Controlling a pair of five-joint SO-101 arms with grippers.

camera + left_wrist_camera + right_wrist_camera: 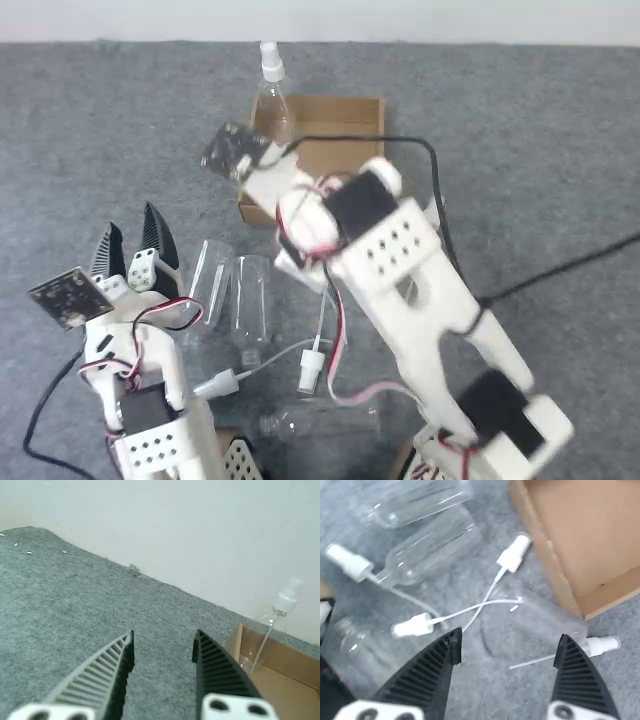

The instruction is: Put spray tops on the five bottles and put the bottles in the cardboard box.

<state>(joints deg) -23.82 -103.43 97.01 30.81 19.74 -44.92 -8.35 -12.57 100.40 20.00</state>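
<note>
A clear bottle (pixel 272 92) with a white spray top stands upright in the cardboard box (pixel 345 125) at the back; it is also the bottle (pixel 272 625) in the left wrist view. Two capless bottles (pixel 232 292) lie side by side mid-table, and another (pixel 325 420) lies near the front. Loose spray tops (pixel 312 370) lie between them. My right gripper (pixel 510 640) is open above a lying bottle (pixel 535 622) beside the box corner (pixel 570 600). At the front left my left gripper (pixel 130 228) is open and holds nothing.
Grey carpet covers the table up to a pale wall (pixel 200 530) at the back. The right arm (pixel 410 270) stretches from the front right across the middle, and its black cable (pixel 540 275) trails right. Several loose spray tops (pixel 412 625) with long tubes cross under the right gripper.
</note>
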